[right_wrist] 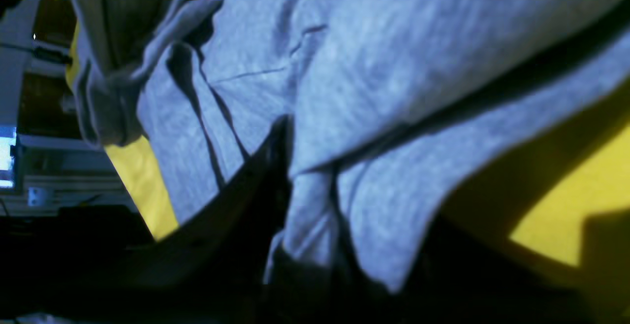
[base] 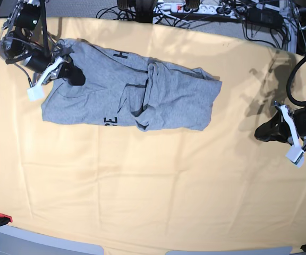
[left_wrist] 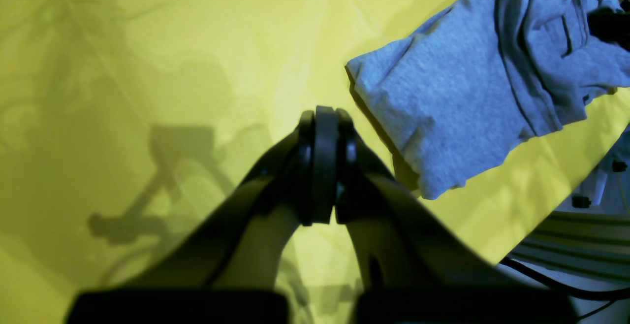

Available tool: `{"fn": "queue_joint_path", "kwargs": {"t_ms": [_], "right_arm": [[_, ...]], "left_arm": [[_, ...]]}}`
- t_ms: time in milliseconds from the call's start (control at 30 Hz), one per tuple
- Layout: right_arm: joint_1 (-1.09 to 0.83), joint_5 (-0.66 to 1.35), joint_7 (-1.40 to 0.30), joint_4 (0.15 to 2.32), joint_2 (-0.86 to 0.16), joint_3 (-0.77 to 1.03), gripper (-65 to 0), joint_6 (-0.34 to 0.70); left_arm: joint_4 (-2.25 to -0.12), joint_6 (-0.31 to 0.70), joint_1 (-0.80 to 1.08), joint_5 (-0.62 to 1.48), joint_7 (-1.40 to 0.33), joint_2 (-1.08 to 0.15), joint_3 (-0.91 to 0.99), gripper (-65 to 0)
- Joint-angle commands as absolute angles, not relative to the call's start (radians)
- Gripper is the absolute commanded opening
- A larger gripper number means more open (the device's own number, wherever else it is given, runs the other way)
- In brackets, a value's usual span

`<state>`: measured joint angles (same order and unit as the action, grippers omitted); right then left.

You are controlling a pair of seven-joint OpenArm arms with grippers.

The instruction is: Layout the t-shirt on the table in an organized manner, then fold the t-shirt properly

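Right gripper (base: 74, 74) is sitting at the t-shirt's (base: 137, 93) left end in the base view, and its wrist view is showing grey fabric bunched between the dark jaws, so it is closing on the t-shirt. Left gripper (left_wrist: 322, 161) is hovering well apart from the t-shirt, off its right end, with its jaws pressed together and nothing between them. The t-shirt is lying crumpled and partly folded over itself on the table (base: 153, 191), near the table's far edge, with black lettering showing at two spots. Its near hem is running roughly straight; its right end is forming a blunt corner. Broad bare table is extending in front of the t-shirt and between the t-shirt and the left gripper.
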<state>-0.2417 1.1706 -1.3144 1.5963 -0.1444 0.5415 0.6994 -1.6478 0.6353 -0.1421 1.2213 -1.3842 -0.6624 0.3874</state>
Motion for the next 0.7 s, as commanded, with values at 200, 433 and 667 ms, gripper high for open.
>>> {"fn": "queue_joint_path", "kwargs": {"t_ms": [200,433,667], "right_arm": [[-0.166,1.171,-1.396,1.743,-0.156,0.624,-65.0,0.698],[-0.180,1.119,-1.396,2.027,-0.183,0.788,-65.0,0.698],[-0.264,1.190,-1.396,2.299,-0.176,0.829,-65.0,0.698]], "left_arm": [[-1.660,0.632,-0.161,1.234,-1.361,-0.682,0.396,-65.0],[-1.660,0.632,-0.161,1.230,-1.335,-0.682,0.396,-65.0],[-1.660,0.632,-0.161,1.232,-1.331,-0.681,0.396,-65.0]]}}
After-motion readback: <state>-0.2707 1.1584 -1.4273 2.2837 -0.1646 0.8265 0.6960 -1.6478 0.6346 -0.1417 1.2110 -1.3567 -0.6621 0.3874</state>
